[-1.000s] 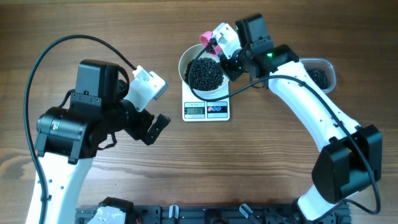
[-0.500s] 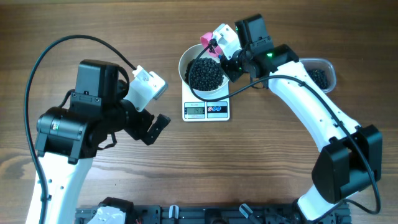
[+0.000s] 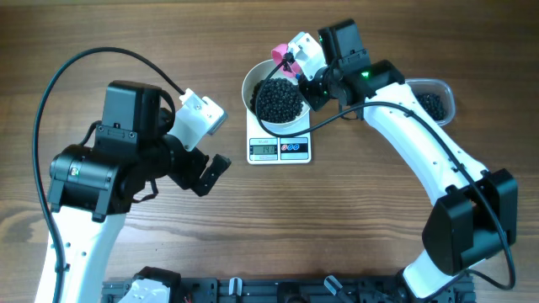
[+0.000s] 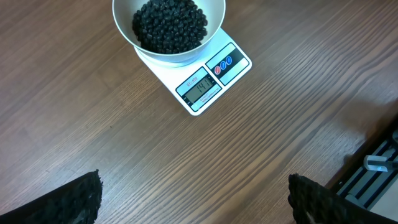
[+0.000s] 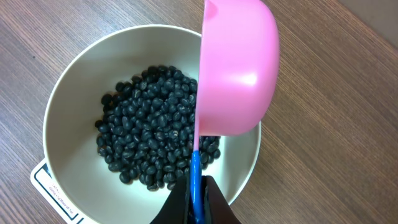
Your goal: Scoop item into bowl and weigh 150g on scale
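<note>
**Operator:** What's in the containers?

**Spotter:** Your white bowl sits on the scale and holds a heap of the black beads. They cover the bottom and bank up towards its 3 o'clock wall. The clear tub is on the table at 3 o'clock from the bowl, well apart from it, with a thin layer of the same beads inside.

**Operator:** And the beads themselves?

**Spotter:** In your right wrist view they're small, round and glossy black, packed tight, and each is far smaller than the pink scoop. The bowl's wall is bare from 7 round to 12 o'clock.

**Operator:** Where's the scoop?

**Spotter:** It's above the bowl's rim at about 2 o'clock in that view, turned on its side. You see only its rounded back, so I can't tell what's inside.

**Operator:** Pincers?

**Spotter:** Your right gripper is clamped tight on the scoop's thin blue handle. Your left gripper is spread wide with nothing between its fingers. Seen from overhead it hangs over bare wood at 8 o'clock from the scale, well apart from it.

**Operator:** The scale?

**Spotter:** It's flat, white and square, with the display and three round buttons on its 6 o'clock edge in the overhead view. The digits are lit.
</note>
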Motion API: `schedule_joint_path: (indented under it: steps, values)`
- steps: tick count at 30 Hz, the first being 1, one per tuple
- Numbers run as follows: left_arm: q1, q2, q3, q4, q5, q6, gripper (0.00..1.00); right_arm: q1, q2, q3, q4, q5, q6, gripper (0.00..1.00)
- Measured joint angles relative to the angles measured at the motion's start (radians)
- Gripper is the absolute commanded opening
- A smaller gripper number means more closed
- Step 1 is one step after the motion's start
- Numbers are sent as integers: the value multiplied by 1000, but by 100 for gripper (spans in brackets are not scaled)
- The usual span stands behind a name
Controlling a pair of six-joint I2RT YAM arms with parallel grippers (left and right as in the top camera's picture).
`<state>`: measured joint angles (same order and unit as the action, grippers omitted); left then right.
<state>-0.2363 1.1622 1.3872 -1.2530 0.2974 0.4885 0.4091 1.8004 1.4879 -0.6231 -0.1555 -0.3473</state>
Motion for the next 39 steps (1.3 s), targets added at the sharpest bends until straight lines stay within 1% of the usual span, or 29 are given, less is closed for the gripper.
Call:
schedule_joint_path:
  steps: [3,5,8,11,16,20,23,25,27,30,34,37,39]
  values:
    - [0,0,0,0,0,0,100,6,0,0,-5,0,-23,4]
    - [0,0,0,0,0,0,100,24,0,0,-29,21,-70,4]
    - [0,0,0,0,0,0,100,74,0,0,-38,110,-142,4]
    - [0,0,0,0,0,0,100,82,0,0,-34,169,-175,4]
    - [0,0,0,0,0,0,100,78,0,0,20,220,-174,4]
    - [0,0,0,0,0,0,100,65,-16,3,34,235,-102,4]
    - [0,0,0,0,0,0,100,5,-68,17,23,242,-37,4]
    - [0,0,0,0,0,0,100,-63,-124,24,-12,243,2,4]
    - [0,0,0,0,0,0,100,-158,-190,34,-81,250,28,4]
    - [0,0,0,0,0,0,100,-280,-243,45,-231,255,44,4]
    - [0,0,0,0,0,0,100,-394,-245,45,-389,262,48,4]
    - [0,0,0,0,0,0,100,-424,-236,45,-451,261,48,4]
    - [0,0,0,0,0,0,100,-439,-200,45,-492,261,48,4]
